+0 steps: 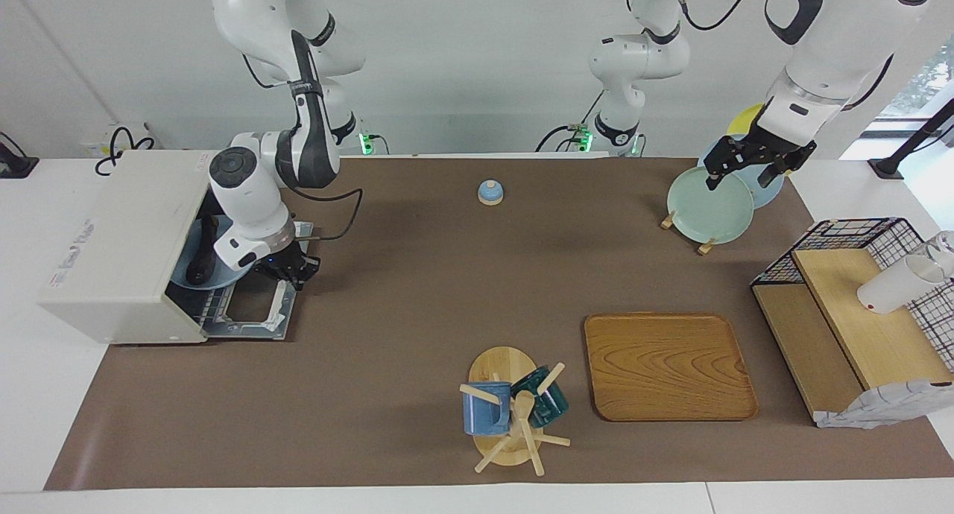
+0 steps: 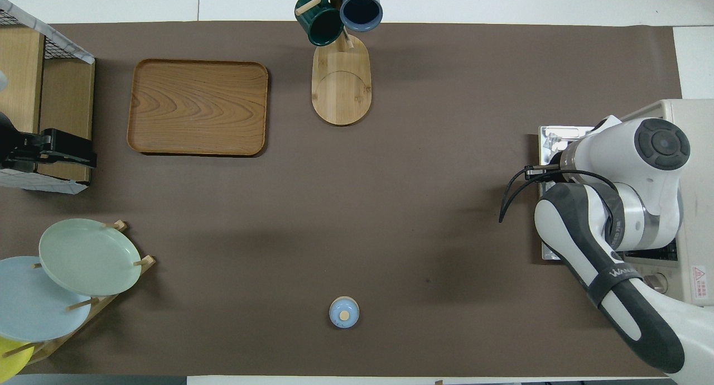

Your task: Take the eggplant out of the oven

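Note:
The off-white oven (image 1: 119, 238) stands at the right arm's end of the table, and its door (image 1: 253, 316) hangs down almost flat. Inside, the dark eggplant (image 1: 201, 255) lies on a blue plate (image 1: 214, 279) on the rack. My right gripper (image 1: 289, 270) is shut on the handle at the door's outer edge. In the overhead view the right arm covers that gripper, and only a corner of the door (image 2: 558, 136) and the oven (image 2: 694, 150) show. My left gripper (image 1: 754, 165) waits open over the plate rack, holding nothing.
A plate rack with a green plate (image 1: 708, 205) stands near the left arm. A wire basket shelf (image 1: 857, 298), a wooden tray (image 1: 667, 365) and a mug tree (image 1: 510, 410) lie farther out. A small blue bell (image 1: 490, 192) sits near the robots.

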Available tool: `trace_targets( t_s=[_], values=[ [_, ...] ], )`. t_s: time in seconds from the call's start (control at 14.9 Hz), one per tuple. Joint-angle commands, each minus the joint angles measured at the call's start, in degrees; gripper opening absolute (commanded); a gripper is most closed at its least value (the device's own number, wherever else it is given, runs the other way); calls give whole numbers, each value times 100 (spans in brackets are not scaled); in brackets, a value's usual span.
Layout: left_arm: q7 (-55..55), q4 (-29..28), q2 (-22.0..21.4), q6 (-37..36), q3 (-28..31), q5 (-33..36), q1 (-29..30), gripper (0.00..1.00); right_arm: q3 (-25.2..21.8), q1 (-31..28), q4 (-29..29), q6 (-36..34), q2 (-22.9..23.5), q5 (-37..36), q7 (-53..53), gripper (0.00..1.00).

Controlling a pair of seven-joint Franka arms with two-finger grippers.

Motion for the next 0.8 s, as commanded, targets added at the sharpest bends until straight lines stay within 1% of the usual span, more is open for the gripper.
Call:
trace_targets(
  t_s=[0.0,0.13,0.27,0.33,0.4,0.47,0.54,0.67,0.74],
  values=[
    [-8,-30,-91,-46,-7,90,10,100,-64,101,24,28,1,205,127,0],
    [-8,-30,-91,-46,-7,90,10,100,-56,205,163,-182,1,206,136,0],
    [-8,-30,-91,-46,-7,90,10,100,-56,259,531,-742,-43,206,153,0],
    [-8,-30,-91,-46,-7,90,10,100,-64,259,803,-1146,-95,197,258,10],
    [-8,-30,-91,-46,-7,90,10,100,-91,250,1041,-1463,-105,153,416,33],
    [-8,-30,-91,-46,-7,90,10,100,-126,198,1191,-1780,-166,101,487,42],
    [-8,-30,-91,-46,-7,90,10,100,-152,145,1210,-1974,-288,31,496,53],
    [-8,-30,-91,-46,-7,90,10,100,-275,74,1193,-2195,-421,-241,496,54],
    [-8,-30,-91,-46,-7,90,10,100,-345,66,1123,-2179,-447,-382,488,54]
  ],
)
